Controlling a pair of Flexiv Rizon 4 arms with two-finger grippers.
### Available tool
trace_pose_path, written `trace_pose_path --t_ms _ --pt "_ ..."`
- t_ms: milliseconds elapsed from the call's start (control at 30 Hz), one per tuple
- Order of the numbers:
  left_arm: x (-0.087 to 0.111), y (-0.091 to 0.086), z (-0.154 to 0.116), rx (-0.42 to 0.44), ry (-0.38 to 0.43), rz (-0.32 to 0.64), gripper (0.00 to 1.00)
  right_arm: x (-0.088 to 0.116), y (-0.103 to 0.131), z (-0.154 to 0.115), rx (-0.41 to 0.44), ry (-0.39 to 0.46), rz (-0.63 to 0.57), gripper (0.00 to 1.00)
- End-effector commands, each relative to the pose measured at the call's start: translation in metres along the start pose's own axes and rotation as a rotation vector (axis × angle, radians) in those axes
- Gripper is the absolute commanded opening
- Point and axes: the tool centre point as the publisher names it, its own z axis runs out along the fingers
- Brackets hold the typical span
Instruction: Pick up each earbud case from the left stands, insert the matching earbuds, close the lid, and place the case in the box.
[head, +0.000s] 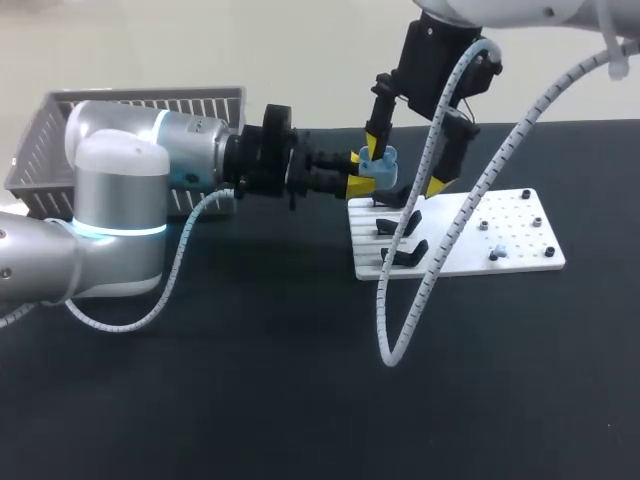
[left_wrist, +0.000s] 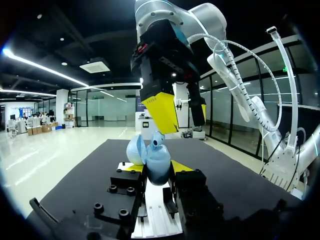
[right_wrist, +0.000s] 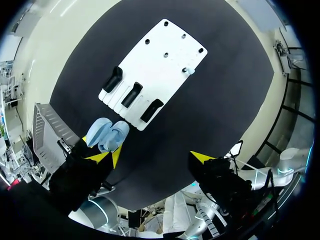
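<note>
A matte black surface (head: 250, 380) fills the scene from the near edge to the far side. A white rectangular board (head: 520, 240) lies flat on it, right of the middle and toward the far side, turned slightly askew to the surface's edges. The right half of the board is drilled with a regular grid of small holes. A handful of small dark pegs (head: 537, 222) stand upright on that half, well apart from one another, some near the board's far edge and some near its right corner.
</note>
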Motion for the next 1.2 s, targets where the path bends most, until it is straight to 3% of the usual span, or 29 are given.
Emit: trace_pose_path --t_ms 33,400,633,967,1200 --pt "0.001 -0.001 0.001 -0.005 -0.002 0.003 0.00 -0.001 -0.001 0.004 0.002 -0.007 0.007 1.00" --pt "0.001 -0.001 0.001 -0.005 -0.002 0.003 0.00 0.005 -0.011 -0.012 -0.059 -0.056 0.000 1.00" --pt "0.001 -0.001 0.001 -0.005 -0.002 0.003 0.00 0.014 -0.022 -0.021 -0.067 -0.160 -0.129 1.00" --pt "0.001 -0.001 0.001 -0.005 -0.002 0.003 0.00 -0.009 -0.056 -0.035 -0.058 -0.353 -0.062 1.00" --pt "0.001 -0.001 0.001 -0.005 -0.002 0.003 0.00 -0.028 -0.071 -0.038 -0.040 -0.411 -0.041 1.00"
